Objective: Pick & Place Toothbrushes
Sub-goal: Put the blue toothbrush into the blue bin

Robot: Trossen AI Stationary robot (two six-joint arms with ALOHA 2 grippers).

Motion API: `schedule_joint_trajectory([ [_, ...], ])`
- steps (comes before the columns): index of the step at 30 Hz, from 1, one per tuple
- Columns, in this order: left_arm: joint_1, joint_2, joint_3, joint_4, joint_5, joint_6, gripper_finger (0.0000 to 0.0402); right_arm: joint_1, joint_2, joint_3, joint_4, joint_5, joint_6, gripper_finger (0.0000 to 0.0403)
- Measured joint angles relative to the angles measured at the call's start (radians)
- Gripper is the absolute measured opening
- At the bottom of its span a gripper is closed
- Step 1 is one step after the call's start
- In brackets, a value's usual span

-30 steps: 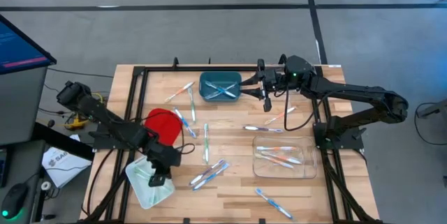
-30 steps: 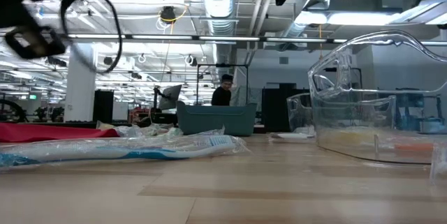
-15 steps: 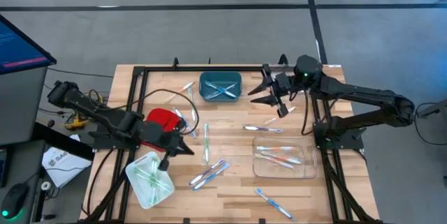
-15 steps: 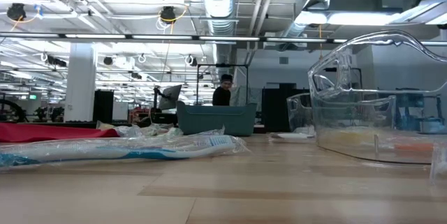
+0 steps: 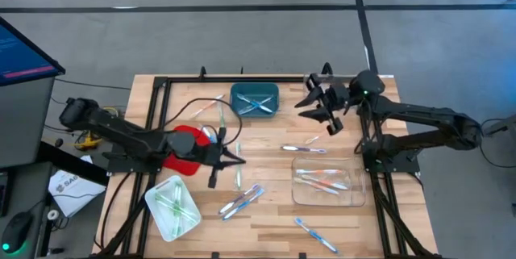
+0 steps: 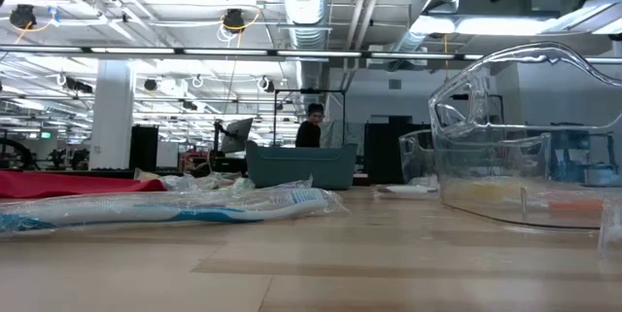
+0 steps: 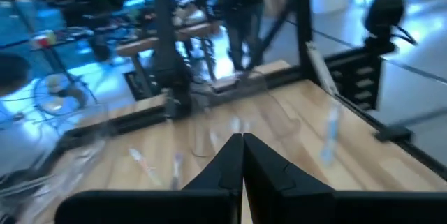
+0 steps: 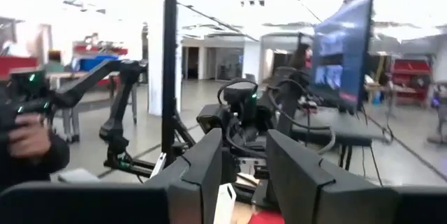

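Both arms have shifted: the left gripper (image 5: 235,160) has swung from the light green tray (image 5: 172,209) out over mid-table, fingers pressed together and empty, while the right gripper (image 5: 316,104) has backed off the blue bin (image 5: 255,101), jaws part open with nothing visible between them. Sorting looks partly done: toothbrushes already lie in the green tray, the blue bin and the clear tub (image 5: 324,182). Loose toothbrushes (image 5: 239,201) remain scattered on the wooden table (image 5: 274,225), so several picks are left.
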Motion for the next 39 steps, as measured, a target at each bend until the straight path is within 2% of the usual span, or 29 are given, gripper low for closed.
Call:
schedule_joint_trajectory([
  [6, 0.04, 0.102, -0.088, 0.345, 0.001, -0.054, 0.0001, 0.013, -0.009, -0.005, -0.005, 0.004, 0.017, 0.0108],
  [9, 0.046, 0.166, -0.109, 0.449, 0.001, -0.054, 0.0001, 0.046, -0.012, -0.005, 0.014, 0.002, -0.06, 0.0108],
  [16, 0.044, 0.256, -0.11, 0.512, 0.002, -0.055, 0.0001, 0.089, -0.017, -0.005, 0.011, 0.003, -0.122, 0.0108],
  [39, 0.043, 0.259, -0.109, 0.516, 0.002, -0.081, 0.0001, 0.094, -0.016, -0.005, 0.01, 0.004, -0.124, 0.0108],
])
